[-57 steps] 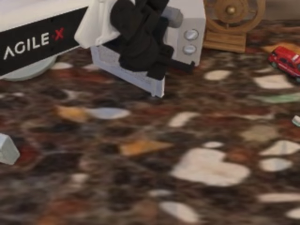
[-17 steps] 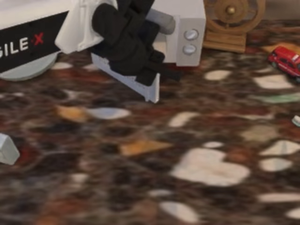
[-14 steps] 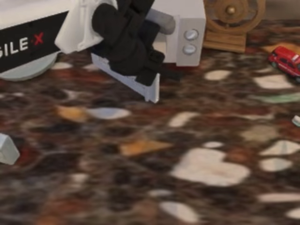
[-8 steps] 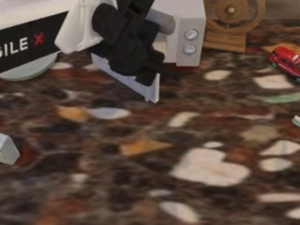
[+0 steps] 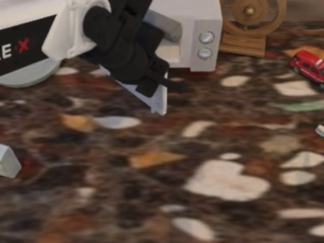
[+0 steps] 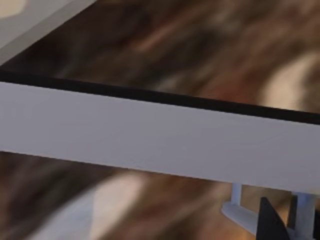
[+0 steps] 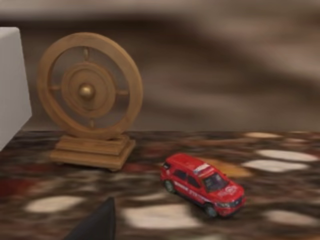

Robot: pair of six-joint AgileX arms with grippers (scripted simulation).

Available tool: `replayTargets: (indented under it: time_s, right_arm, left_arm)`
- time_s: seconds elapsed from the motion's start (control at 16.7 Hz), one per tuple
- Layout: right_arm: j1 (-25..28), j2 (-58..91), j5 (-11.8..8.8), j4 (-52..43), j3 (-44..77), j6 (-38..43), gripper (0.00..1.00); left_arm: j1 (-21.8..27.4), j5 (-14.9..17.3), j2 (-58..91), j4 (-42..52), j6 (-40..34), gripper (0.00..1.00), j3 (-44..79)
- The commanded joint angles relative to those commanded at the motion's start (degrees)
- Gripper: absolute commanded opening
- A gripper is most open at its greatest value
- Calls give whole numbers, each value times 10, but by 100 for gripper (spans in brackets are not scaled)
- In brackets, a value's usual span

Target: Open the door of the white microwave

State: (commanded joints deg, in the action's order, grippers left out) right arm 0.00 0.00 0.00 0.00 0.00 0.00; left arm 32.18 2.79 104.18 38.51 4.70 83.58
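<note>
Now my left gripper point(image 5: 161, 83) sits at the free edge of the door point(image 5: 158, 98), which stands swung well out from the white microwave point(image 5: 195, 30) at the table's far left-centre; whether my fingers are apart or closed, I cannot tell. Right arm parked off to the right, gripper out of sight. Risk, as I judge it: the fingers slipping off the thin door edge, or pulling across the hinge and dragging the light box. Surface is speckled brown stone point(image 5: 167, 192); a wooden wheel point(image 5: 249, 20) and red toy car point(image 5: 308, 63) stand nearby.
</note>
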Motion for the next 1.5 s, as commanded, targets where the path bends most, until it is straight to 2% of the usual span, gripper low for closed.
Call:
replayTargets:
  time_s: [1.5]
  right_arm:
    - [0,0,0,0,0,0,100]
  left_arm:
    - [-4,6,-4,1,13,0,-9]
